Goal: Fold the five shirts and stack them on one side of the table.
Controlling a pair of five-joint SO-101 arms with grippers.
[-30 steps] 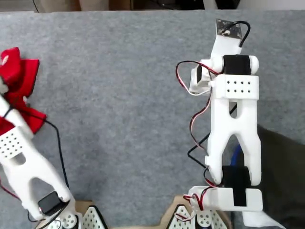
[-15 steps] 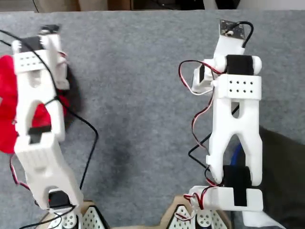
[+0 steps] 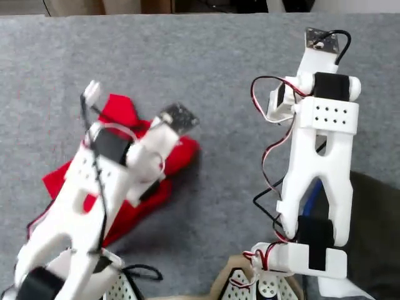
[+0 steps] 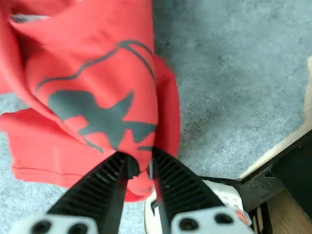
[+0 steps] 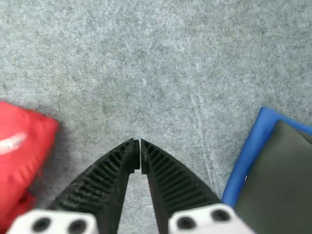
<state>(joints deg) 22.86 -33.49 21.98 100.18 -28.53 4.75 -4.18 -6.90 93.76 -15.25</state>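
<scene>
A red shirt (image 3: 120,112) with a dark print lies crumpled on the grey table, left of the middle, partly under the left arm (image 3: 94,187). In the left wrist view my left gripper (image 4: 140,162) is shut on a fold of the red shirt (image 4: 97,73), which hangs bunched beyond the fingers. The right arm (image 3: 322,144) stretches along the table's right side. My right gripper (image 5: 138,147) is shut with nothing in it, well above bare table, with an edge of the red shirt (image 5: 19,146) off to one side.
A dark garment (image 3: 375,212) lies at the right edge of the table beside the right arm, with a blue one (image 3: 310,203) peeking out under it. Both show in the right wrist view as blue garment (image 5: 248,161) under dark garment (image 5: 278,180). Grey table (image 3: 206,69) lies bare between the arms.
The left arm has swung from the table's left edge toward the middle, bringing the red shirt with it. The right arm has shifted slightly to the right.
</scene>
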